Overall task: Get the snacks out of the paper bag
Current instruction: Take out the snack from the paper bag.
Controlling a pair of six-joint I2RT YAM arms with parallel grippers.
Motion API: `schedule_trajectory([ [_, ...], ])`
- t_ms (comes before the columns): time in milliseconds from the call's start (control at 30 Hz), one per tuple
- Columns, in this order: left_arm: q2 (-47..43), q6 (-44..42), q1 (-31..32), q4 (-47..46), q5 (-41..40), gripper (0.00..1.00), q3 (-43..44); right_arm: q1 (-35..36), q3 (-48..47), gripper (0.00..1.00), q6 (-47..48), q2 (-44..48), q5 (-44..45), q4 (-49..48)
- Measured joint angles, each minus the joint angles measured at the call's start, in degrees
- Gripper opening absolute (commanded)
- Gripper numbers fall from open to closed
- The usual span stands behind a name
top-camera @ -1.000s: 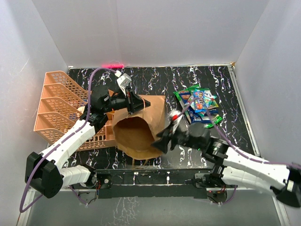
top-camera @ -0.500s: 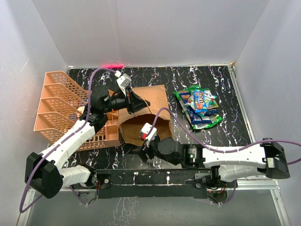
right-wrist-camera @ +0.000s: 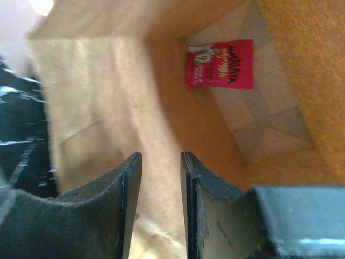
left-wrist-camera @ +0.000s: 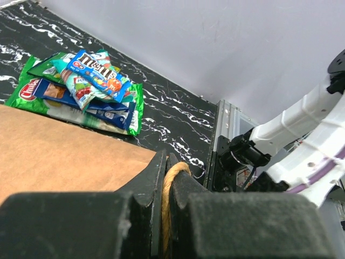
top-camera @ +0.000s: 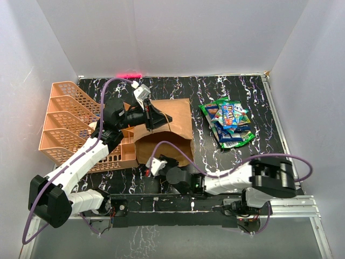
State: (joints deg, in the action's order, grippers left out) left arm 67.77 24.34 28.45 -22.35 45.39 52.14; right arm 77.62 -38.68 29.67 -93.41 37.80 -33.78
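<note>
Now that the right claw (right-wrist-camera: 160, 161), ajar and empty, is returned to the paper bag (top-camera: 175, 116), whose handle (left-wrist-camera: 169, 186) is pinched by the left claw (left-wrist-camera: 166, 162), one pink-red packet (right-wrist-camera: 220, 63) is seen remaining.

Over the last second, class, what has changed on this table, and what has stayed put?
The right claw swung left and came down lower. It now sits open and empty at the mouth of the paper bag, which looks flatter than before. Unchanged: the left claw stays shut on the bag handle, and the snack pile lies where it was.
</note>
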Motion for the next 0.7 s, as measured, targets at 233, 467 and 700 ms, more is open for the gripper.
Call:
schedule_trajectory([
  [233, -0.17, 2.62, 0.00, -3.85, 2.73, 0.00, 0.00, -6.84, -1.88, 0.41, 15.69, -8.70, 0.04, -9.25],
  [467, -0.31, 5.11, 0.00, -6.80, 4.07, 0.00, -0.02, -11.43, -6.01, 0.47, 7.72, -11.61, -3.67, -8.66],
  [700, -0.31, 7.19, 0.02, -9.11, 5.05, 0.00, -0.07, -11.63, -8.20, 0.47, -12.98, -17.07, -0.76, -12.87],
])
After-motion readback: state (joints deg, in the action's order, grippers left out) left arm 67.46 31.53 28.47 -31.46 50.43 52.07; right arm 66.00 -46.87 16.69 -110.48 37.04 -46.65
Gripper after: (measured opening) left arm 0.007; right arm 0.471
